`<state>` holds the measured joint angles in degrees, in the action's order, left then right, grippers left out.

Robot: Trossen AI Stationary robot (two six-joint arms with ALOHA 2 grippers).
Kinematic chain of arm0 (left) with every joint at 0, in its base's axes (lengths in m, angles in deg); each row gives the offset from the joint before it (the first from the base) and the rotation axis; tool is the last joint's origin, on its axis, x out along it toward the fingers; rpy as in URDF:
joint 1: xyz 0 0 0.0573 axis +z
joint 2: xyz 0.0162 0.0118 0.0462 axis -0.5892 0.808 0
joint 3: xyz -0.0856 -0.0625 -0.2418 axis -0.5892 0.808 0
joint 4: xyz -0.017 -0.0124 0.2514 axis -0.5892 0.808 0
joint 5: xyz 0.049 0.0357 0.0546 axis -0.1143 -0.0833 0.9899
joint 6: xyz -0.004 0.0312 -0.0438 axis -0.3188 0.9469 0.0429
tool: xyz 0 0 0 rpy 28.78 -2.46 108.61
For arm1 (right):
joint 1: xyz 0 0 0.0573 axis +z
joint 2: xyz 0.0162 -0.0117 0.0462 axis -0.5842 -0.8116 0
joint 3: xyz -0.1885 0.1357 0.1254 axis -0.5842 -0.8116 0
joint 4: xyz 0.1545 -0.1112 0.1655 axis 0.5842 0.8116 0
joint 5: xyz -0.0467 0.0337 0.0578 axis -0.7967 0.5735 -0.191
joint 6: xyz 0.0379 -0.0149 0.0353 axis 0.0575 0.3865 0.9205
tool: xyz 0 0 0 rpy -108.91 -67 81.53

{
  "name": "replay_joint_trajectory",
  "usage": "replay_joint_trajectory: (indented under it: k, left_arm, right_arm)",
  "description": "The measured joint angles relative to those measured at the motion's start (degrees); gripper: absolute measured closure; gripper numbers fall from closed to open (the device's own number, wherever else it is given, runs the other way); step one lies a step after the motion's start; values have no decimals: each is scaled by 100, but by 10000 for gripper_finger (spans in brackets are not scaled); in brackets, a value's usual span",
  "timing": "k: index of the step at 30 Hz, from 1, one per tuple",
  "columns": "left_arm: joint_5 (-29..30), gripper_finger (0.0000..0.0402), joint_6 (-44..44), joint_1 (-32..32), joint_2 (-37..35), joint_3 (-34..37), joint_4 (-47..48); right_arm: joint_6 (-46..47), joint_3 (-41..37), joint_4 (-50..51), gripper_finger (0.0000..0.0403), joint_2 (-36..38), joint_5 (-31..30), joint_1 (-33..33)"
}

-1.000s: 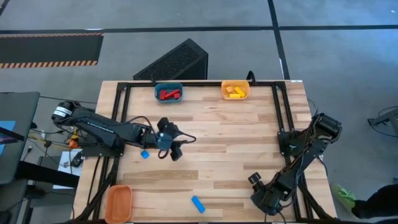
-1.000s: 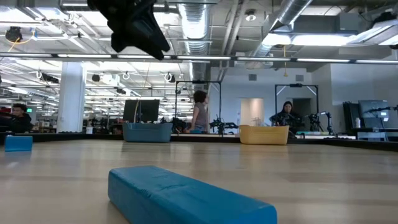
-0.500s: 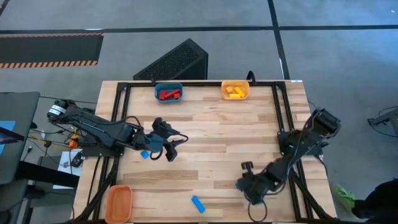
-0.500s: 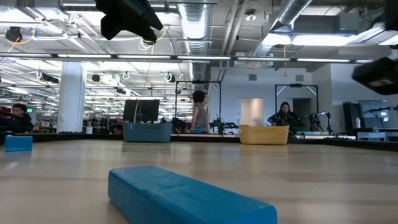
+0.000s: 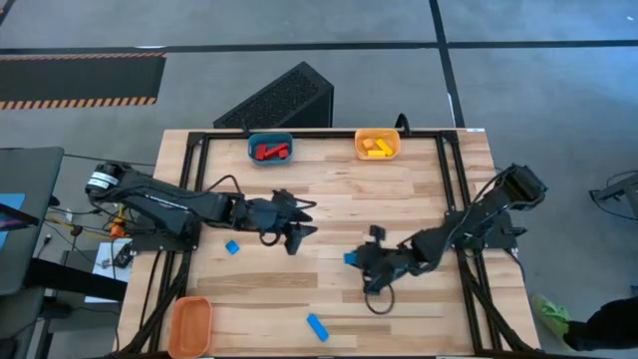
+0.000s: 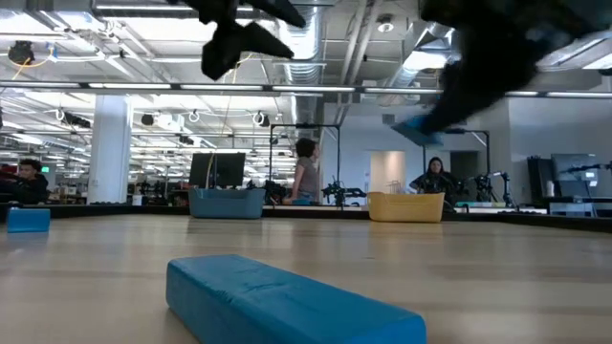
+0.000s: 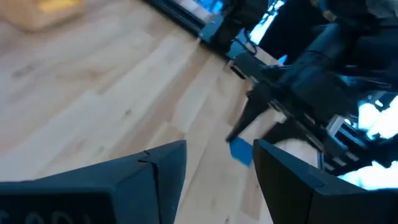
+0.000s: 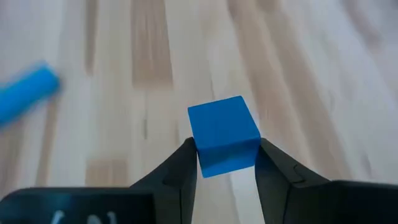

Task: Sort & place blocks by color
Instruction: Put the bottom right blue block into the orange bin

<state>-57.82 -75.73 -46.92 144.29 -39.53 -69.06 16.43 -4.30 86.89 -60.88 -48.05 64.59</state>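
Over the past second the right gripper (image 5: 357, 261) is swinging in from the frame's lower right to centre, clenching a blue cube (image 8: 223, 132) aloft. The left gripper (image 5: 299, 232) is hovering released, centre-left, having left another blue cube (image 5: 232, 246) lying behind it; sorting continues.

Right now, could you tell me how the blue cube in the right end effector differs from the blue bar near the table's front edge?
The blue cube is compact and held off the table by the right end effector; the blue bar is elongated, lying free on the table. Both are blue.

Matt blue cube (image 8: 224, 134), pale wooden table (image 5: 399, 209)
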Motion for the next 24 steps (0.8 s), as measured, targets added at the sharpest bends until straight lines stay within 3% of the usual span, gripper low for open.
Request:
replay_joint_trajectory:
  k: [4, 14, 24]
  left_arm:
    - [-229, 202, -454, 122, 339, 0, -379]
    - [-734, 82, -802, 363, 557, -1, -594]
    - [-993, 69, -1091, 579, 563, -4, -1135]
  right_arm:
    - [-622, 373, -11, 266, -14, -119, -241]
    - [-1378, 961, -24, 263, -16, -557, -639]
    - [-2176, 1304, -24, 263, -16, -587, -884]
